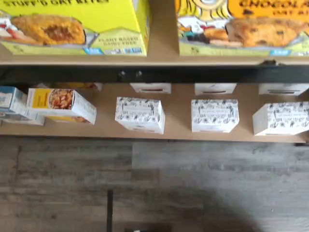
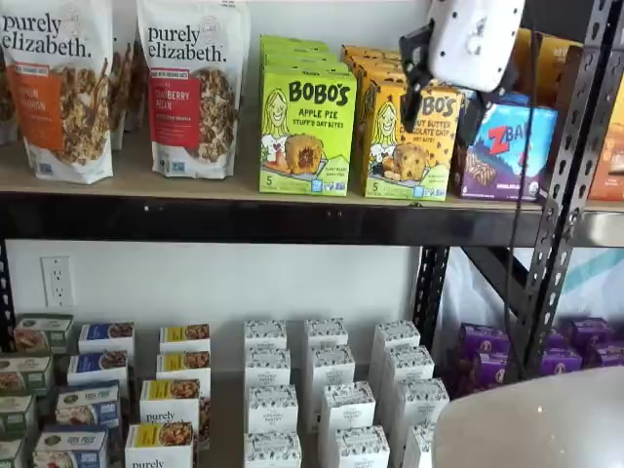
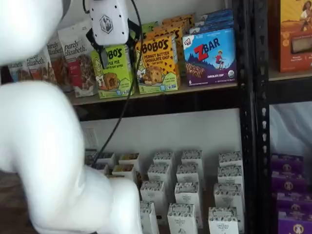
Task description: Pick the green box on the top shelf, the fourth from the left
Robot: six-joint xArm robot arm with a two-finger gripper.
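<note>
The green box [image 2: 307, 127] is seen untouched on the top shelf [image 2: 244, 219], nothing is yet grasped, and the gripper [image 2: 444, 97] is held spread wide before it.

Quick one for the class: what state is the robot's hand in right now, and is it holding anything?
Hand: open, holding nothing; it hangs in front of the top shelf, and the green box stands there untouched.

My hand [image 2: 442, 93], white-bodied, hangs from above, its two black fingers [image 2: 413, 73] spread wide apart, gripping nothing.
</note>
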